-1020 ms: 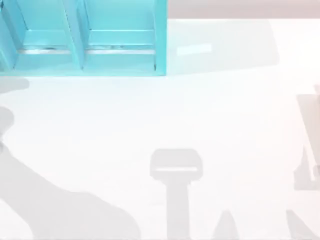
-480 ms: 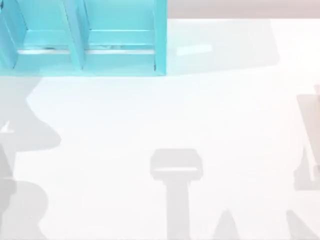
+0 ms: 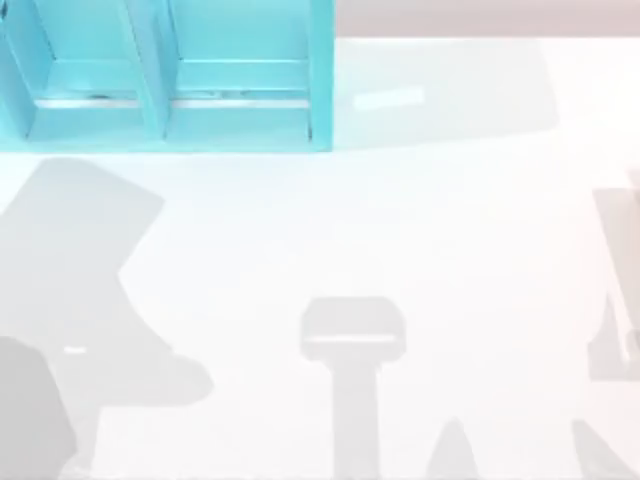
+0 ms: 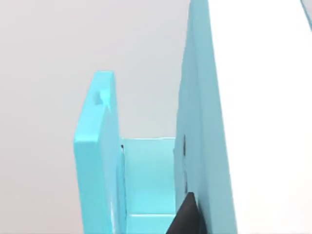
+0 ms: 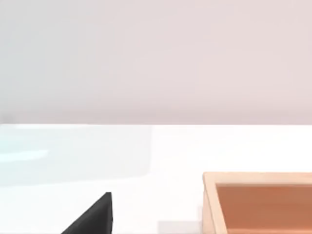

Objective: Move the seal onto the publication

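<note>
Standing at the far left of the white table [image 3: 400,220], a light-blue shelf unit [image 3: 170,80] is seen from above, its two open compartments divided by an upright panel. A broad grey shadow [image 3: 90,270] is cast across the left side of the table, and a narrower, T-shaped one [image 3: 352,340] near the middle of the near edge.

From the left wrist, the shelf unit [image 4: 97,161] is viewed close up – an outer wall and the pale blue floor of one compartment, with the book's blue cover and white pages close by on the right. A dark tip of the left gripper [image 4: 185,217] is seen against the book's blue cover; how far its jaws are parted, and whether anything is held, cannot be told.

From the right wrist, a dark tip of the right gripper [image 5: 95,217] is seen above the bare table [image 5: 170,151], and near it lies a shallow wooden box [image 5: 209,204] with a pale rim and an orange-brown inside. The state of these jaws cannot be told either – nothing is seen in their grasp.

Where the seal lies cannot be told.
</note>
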Robot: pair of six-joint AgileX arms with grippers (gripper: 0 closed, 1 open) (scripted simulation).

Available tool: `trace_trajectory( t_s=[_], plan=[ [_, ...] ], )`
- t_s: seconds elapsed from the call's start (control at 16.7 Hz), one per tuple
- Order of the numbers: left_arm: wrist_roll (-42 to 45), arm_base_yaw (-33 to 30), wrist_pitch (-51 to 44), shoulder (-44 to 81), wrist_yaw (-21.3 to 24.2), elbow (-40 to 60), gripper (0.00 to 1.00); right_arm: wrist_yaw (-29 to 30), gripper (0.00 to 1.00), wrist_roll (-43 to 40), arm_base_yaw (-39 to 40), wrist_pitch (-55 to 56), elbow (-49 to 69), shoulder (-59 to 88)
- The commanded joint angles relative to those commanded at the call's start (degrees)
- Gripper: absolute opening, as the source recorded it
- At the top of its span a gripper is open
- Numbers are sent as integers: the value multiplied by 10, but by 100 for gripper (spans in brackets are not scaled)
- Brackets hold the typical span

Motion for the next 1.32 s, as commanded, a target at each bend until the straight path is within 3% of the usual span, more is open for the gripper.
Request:
trace_trajectory(
  t_s=[0.36, 0.6, 0.9, 1.32],
  plan=[
    [-5, -7, -1, 4, -6, -2, 0, 0, 100, 0, 0, 0, 0, 0],
    [-88, -65, -37, 17, -87, -22, 0, 0, 100, 0, 0, 0, 0, 0],
    [-316, -226, -113, 60, -293, -51, 0, 0, 100, 0, 0, 0, 0, 0],
    [-746, -565, -186, 151, -648, -42, 0, 0, 100, 0, 0, 0, 0, 0]
  ],
)
